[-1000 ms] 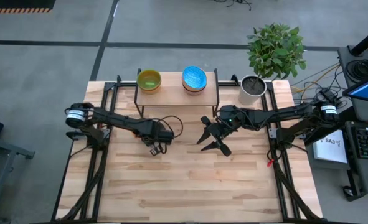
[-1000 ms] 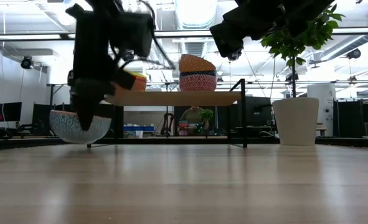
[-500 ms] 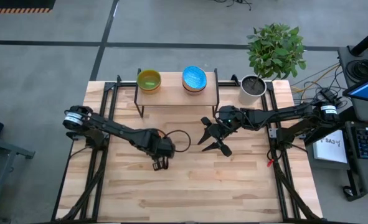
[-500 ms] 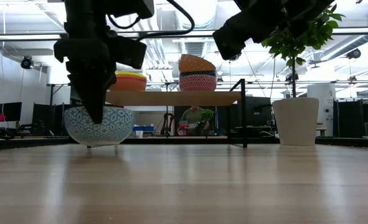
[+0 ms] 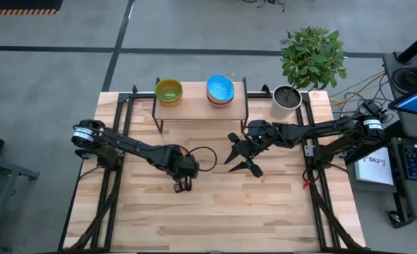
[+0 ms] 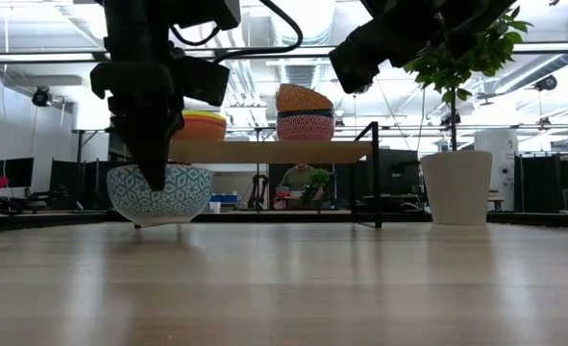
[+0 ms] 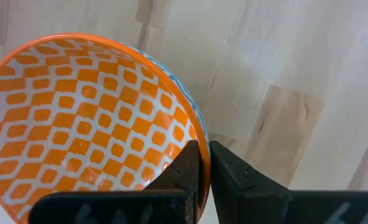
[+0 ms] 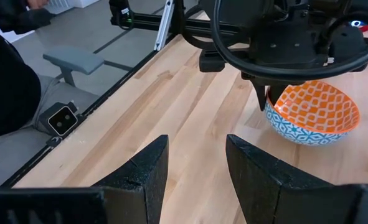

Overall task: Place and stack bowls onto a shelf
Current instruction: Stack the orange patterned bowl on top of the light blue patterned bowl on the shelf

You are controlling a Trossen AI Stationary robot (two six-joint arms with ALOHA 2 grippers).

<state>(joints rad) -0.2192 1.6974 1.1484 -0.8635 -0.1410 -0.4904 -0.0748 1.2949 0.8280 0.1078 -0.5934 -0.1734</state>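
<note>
My left gripper (image 5: 182, 185) is shut on a bowl (image 6: 160, 192), blue-and-white patterned outside and orange-and-white inside (image 7: 78, 118), in front of the shelf (image 5: 201, 107); the arm hides the bowl from above. The wooden shelf (image 6: 264, 151) carries two stacks of bowls, one topped yellow (image 5: 168, 90), one topped blue (image 5: 220, 89). My right gripper (image 5: 238, 161) hangs open above the table, to the right of the held bowl, its fingers (image 8: 140, 168) empty. My left gripper pinches the bowl's rim (image 7: 202, 140), one finger (image 7: 187, 168) inside the bowl and one (image 7: 233, 177) outside. The fingers come from above, pointing down. The bowl sits nearly upright below them (image 8: 311, 115); whether its base touches the table I cannot tell.
A white pot (image 6: 456, 185) with a leafy plant (image 5: 286, 101) stands at the table's far right corner, beside the shelf. Bare wood (image 5: 215, 219) spreads toward the near edge. Black frame rails run along both table sides.
My left gripper has carried the bowl toward the table's near edge and a little to the right, away from the shelf, rolling its wrist. The bowl, tilted a second ago, now sits nearly level. Over the last half second the arm has barely moved.
</note>
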